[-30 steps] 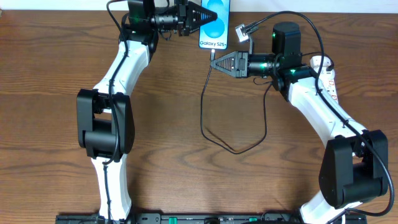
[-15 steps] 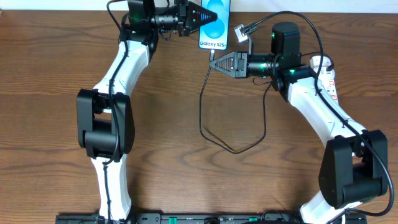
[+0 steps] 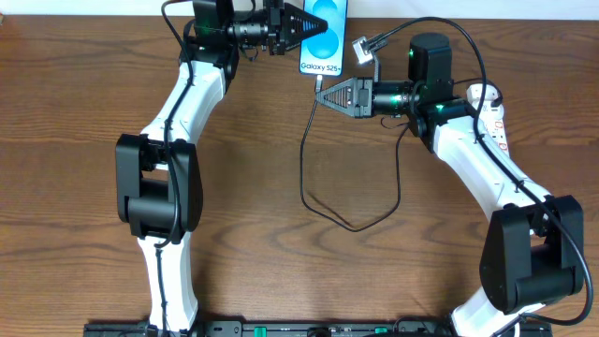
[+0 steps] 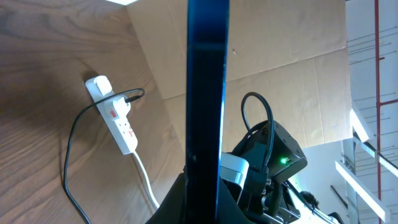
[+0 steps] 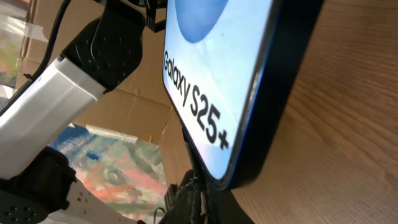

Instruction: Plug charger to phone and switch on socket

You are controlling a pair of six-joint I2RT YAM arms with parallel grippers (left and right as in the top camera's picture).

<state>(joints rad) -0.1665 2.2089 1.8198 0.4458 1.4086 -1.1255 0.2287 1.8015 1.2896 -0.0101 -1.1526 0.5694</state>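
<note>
Hardly anything has moved: left claw [image 3: 301, 26] pinches the phone [image 3: 328, 37], right claw [image 3: 325, 94] pinches the charger [image 3: 302, 178] tip with the phone's short edge just ahead, and a skewed push could jam the plug or twist the phone loose.

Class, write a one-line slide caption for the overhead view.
The left gripper grips the phone while the right gripper holds the black cable at the phone's labelled end.
</note>
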